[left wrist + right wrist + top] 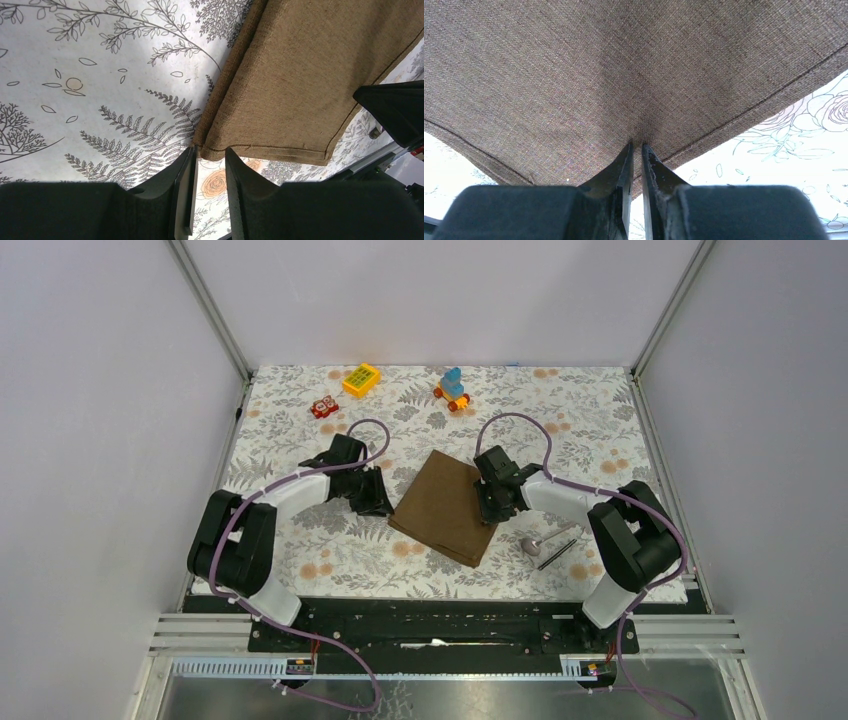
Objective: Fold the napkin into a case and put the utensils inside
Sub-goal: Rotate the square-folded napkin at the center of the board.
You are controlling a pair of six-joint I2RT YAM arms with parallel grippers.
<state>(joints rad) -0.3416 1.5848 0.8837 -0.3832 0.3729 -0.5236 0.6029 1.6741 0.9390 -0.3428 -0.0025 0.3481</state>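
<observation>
The brown napkin [445, 505] lies folded into a flat rectangle at the middle of the floral tablecloth. My left gripper [383, 505] is low at its left corner. In the left wrist view its jaws [210, 148] stand narrowly open, with the napkin's [300, 75] hemmed corner right at the tips and tablecloth showing between them. My right gripper [487, 512] is on the napkin's right side. There its fingers [637, 145] are nearly shut over the flat napkin [624, 65] just inside the hem. The silver spoon [533, 543] and the dark stick [557, 553] lie on the tablecloth to the right of the napkin.
Toys sit along the far edge: a yellow block [361, 379], a small red toy [323, 407] and a blue-and-orange toy [452, 389]. White walls close in both sides and the back. The metal rail [440, 620] with the arm bases runs along the near edge.
</observation>
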